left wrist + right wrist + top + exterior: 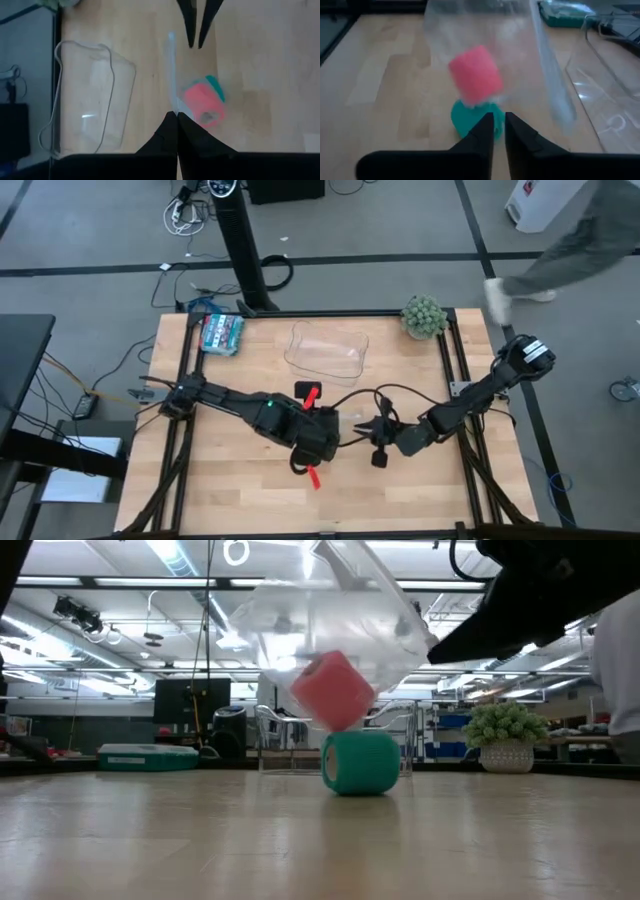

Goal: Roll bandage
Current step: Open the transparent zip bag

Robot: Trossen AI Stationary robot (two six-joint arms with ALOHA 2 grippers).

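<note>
Bandage (361,763) rolled, mid-table, under a clear bag (330,610)

My left gripper (177,116) pinches the bag holding a pink roll (333,690); right gripper (499,122), nearly closed, grips nothing.

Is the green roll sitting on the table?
Yes. In the low view the green roll rests on the tabletop, under the pink roll.

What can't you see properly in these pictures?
- High view: the bandage and the pink roll are hidden under the two arms meeting mid-table.
- Low view: the top edge cuts off whatever holds up the clear bag.
- Left wrist view: the pink roll covers most of the bandage, beyond the left tool pinching the clear bag.
- Right wrist view: the right tool hides the bandage's near side.
</note>
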